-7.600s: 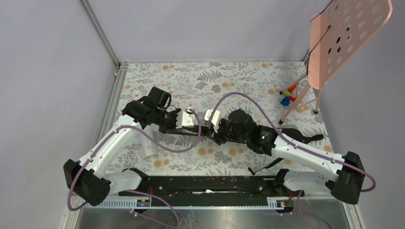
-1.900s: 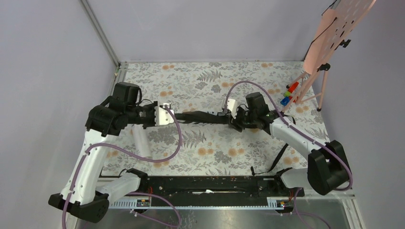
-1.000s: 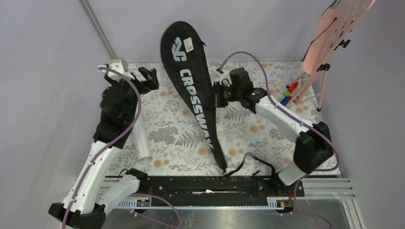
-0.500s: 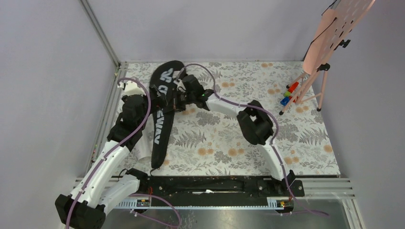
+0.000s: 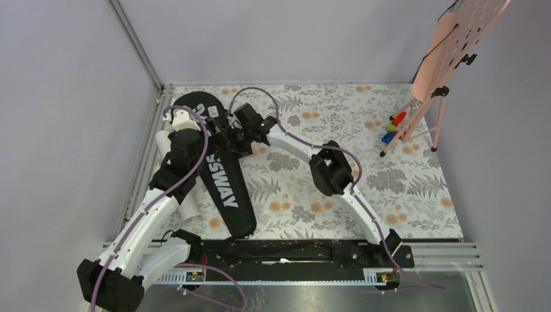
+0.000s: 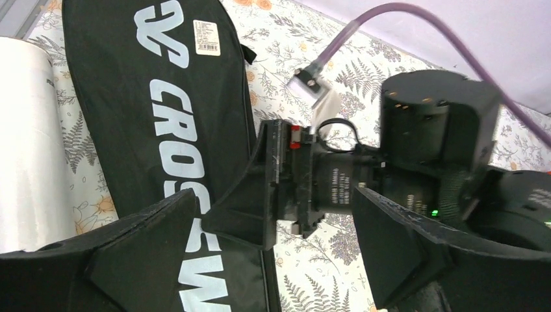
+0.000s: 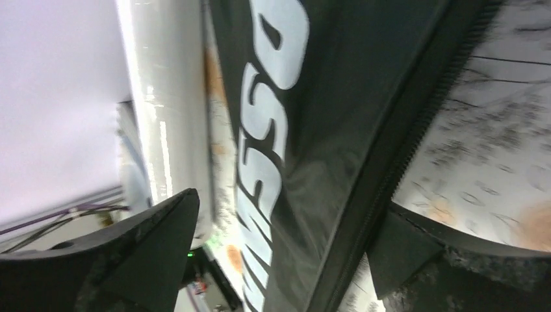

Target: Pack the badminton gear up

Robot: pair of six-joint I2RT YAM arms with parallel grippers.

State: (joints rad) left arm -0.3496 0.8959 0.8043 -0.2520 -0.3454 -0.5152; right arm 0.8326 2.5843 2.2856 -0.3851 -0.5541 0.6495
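Bag (image 5: 227, 188) flat beneath wide-open right pincer (image 7: 289, 208); left pincer (image 6: 273, 195) nearby, likewise wide open.

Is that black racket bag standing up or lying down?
Lying down: the CROSSWAY bag rests flat on the floral table, lettering upward, alongside the white tube.

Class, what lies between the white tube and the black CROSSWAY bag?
Nothing but a narrow bare strip of floral tabletop separates the white tube from the black CROSSWAY bag; the left wrist view shows it clearly.
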